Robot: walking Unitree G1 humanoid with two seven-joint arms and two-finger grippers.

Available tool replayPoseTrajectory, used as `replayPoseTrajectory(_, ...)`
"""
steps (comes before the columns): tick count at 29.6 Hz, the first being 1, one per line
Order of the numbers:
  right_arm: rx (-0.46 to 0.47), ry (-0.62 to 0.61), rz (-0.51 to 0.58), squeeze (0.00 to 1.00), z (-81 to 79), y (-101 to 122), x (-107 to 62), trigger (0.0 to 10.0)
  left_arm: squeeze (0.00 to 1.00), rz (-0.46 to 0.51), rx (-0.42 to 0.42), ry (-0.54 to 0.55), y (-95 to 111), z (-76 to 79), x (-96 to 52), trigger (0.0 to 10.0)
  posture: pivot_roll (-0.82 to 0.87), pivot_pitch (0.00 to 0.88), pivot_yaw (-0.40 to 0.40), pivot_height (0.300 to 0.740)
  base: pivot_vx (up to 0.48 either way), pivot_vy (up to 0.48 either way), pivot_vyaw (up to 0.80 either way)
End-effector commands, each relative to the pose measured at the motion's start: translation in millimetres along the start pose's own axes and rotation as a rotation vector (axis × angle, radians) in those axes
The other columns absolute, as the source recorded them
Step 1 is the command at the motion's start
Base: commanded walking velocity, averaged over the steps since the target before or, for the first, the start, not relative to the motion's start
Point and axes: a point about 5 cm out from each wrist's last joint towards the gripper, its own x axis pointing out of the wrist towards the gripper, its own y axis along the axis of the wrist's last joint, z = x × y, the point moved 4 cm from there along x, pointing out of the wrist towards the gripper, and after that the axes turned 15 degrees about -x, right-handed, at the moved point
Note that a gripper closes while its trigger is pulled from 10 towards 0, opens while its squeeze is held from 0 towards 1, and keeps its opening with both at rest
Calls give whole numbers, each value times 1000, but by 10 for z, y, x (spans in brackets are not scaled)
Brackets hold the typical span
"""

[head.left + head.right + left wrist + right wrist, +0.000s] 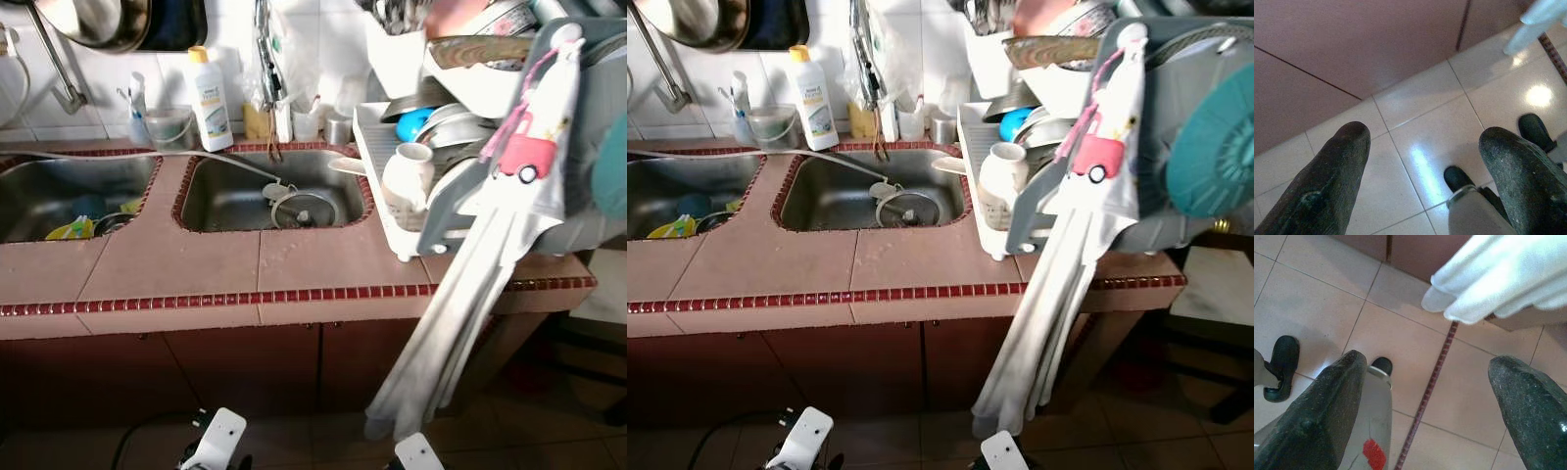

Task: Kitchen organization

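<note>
The left gripper (1420, 171) hangs idle over the floor, fingers spread and empty. The right gripper (1425, 401) does likewise. Above, the towel (470, 294) drapes off the dish rack (392, 206) on the counter's right, probably to dry, its long axis pointing down-left toward the floor.

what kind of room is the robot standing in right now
A home kitchen, most likely: a tiled counter with a double steel sink, a dish rack crammed with crockery, and a detergent bottle against the wall.
</note>
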Motion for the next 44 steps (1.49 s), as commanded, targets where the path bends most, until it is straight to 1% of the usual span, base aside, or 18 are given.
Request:
replayPoseTrajectory(1,8,2,7,0,-14,33,8,10000,0,-6,2,2,-1,-35,-5,10000,-136,0,28,740,304,0,0)
replayPoseTrajectory(8,12,0,7,0,-13,35,8,10000,0,-5,8,2,8,-38,-3,10000,-138,0,30,740,286,0,0)
replayPoseTrajectory(21,2,0,7,0,4,25,6,10000,0,-3,10,-13,3,-18,-5,10000,-149,0,36,740,0,0,0)
replayPoseTrajectory(23,-1,-2,6,0,10,22,5,10000,0,-2,11,-14,-3,-29,-10,10000,-157,0,42,740,0,0,0)
replayPoseTrajectory(25,-6,-6,5,0,30,3,-1,10000,0,-2,13,-13,-27,-75,-29,10000,-164,0,48,740,0,0,0)
replayPoseTrajectory(26,-18,-5,8,0,33,0,-3,10000,0,-1,14,-12,-34,-92,-35,10000,-170,0,51,740,0,0,0)
replayPoseTrajectory(27,-39,-5,11,0,52,-25,-13,10000,0,0,10,-6,-60,-148,-57,10000,-171,0,50,740,0,0,0)
replayPoseTrajectory(28,-39,-5,11,0,52,-25,-13,10000,0,0,10,-6,-60,-148,-57,10000,-171,0,50,740,0,0,0)
replayPoseTrajectory(30,-90,8,21,0,69,-56,-29,10000,0,4,34,-11,-85,-195,-83,10000,-171,0,50,740,0,0,0)
replayPoseTrajectory(33,-117,16,20,0,82,-89,-41,10000,0,36,33,-35,-26,-173,-81,10000,-160,0,40,740,0,0,0)
replayPoseTrajectory(36,-121,12,16,0,93,-101,-43,10000,0,40,31,-42,-16,-159,-78,10000,-146,0,31,740,0,0,0)
replayPoseTrajectory(39,-126,-22,-1,0,146,-133,-49,10000,0,22,32,-32,-58,-146,-76,10000,-130,0,15,740,0,0,0)
replayPoseTrajectory(42,-136,-29,0,0,155,-133,-50,10000,0,16,32,-24,-82,-150,-80,10000,-128,0,12,740,0,0,0)
replayPoseTrajectory(43,-150,-32,7,0,161,-125,-51,10000,0,5,35,-10,-123,-152,-86,10000,-128,0,12,740,0,0,0)
replayPoseTrajectory(44,-146,-28,17,0,160,-116,-53,10000,0,7,67,-14,-133,-132,-88,10000,-113,0,-8,740,0,0,0)
